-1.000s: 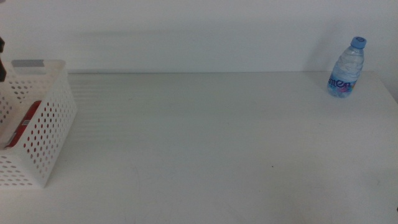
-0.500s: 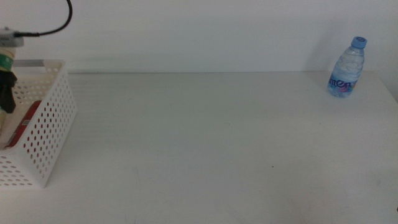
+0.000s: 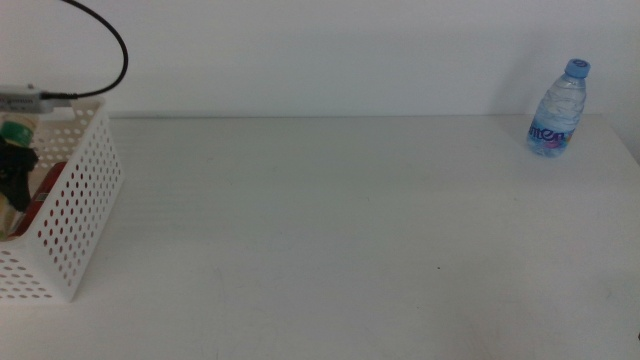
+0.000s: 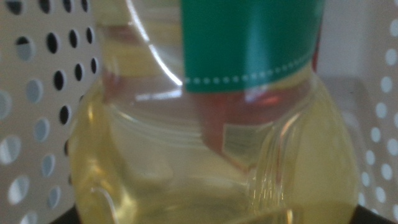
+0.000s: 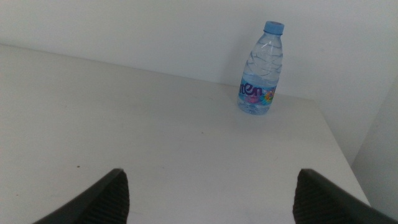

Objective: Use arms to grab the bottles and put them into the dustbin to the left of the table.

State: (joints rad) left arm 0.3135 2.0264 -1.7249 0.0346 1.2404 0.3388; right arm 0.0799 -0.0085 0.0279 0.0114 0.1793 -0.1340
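Observation:
My left gripper [image 3: 14,168] is shut on the yellow-liquid bottle [image 3: 11,190] and holds it on its side inside the white perforated dustbin [image 3: 78,225] at the table's left end. In the left wrist view the bottle [image 4: 205,168] with its green band [image 4: 249,43] fills the picture, with dustbin walls [image 4: 37,99] on both sides. The red cola can [image 3: 40,192] lies in the dustbin beside the bottle. The blue-capped water bottle [image 3: 557,110] stands at the far right of the table [image 3: 330,230]. My right gripper [image 5: 214,199] is open and empty, well short of the water bottle [image 5: 258,68].
A black cable [image 3: 105,40] arcs above the dustbin from the left arm. The table's right edge runs just past the water bottle. A white wall rises behind the table's far edge.
My left gripper has come into view from the left and lowered the yellow bottle into the dustbin. The water bottle and the right arm have not moved.

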